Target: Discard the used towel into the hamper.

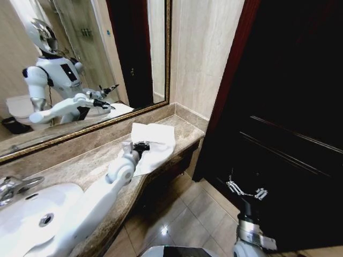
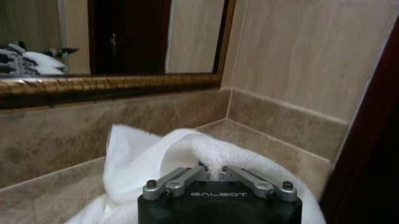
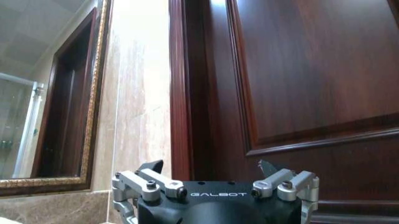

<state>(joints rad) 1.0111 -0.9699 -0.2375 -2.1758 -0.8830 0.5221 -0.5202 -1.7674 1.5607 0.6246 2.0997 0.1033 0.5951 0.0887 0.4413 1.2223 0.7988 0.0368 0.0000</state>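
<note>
on countertop [image 1: 80,166], left gripper [image 2: 215,171] pinches towel [image 1: 158,140]

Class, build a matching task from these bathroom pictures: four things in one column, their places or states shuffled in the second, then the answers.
Things:
1. towel
2. left gripper
3. right gripper
4. sink

States:
A. open, held low before the dark wooden door
B. white, bunched on the marble counter by the mirror
C. white basin set in the counter, near the left arm
D. shut on a fold of cloth

Pairs: 1-B, 2-D, 3-A, 4-C
</note>
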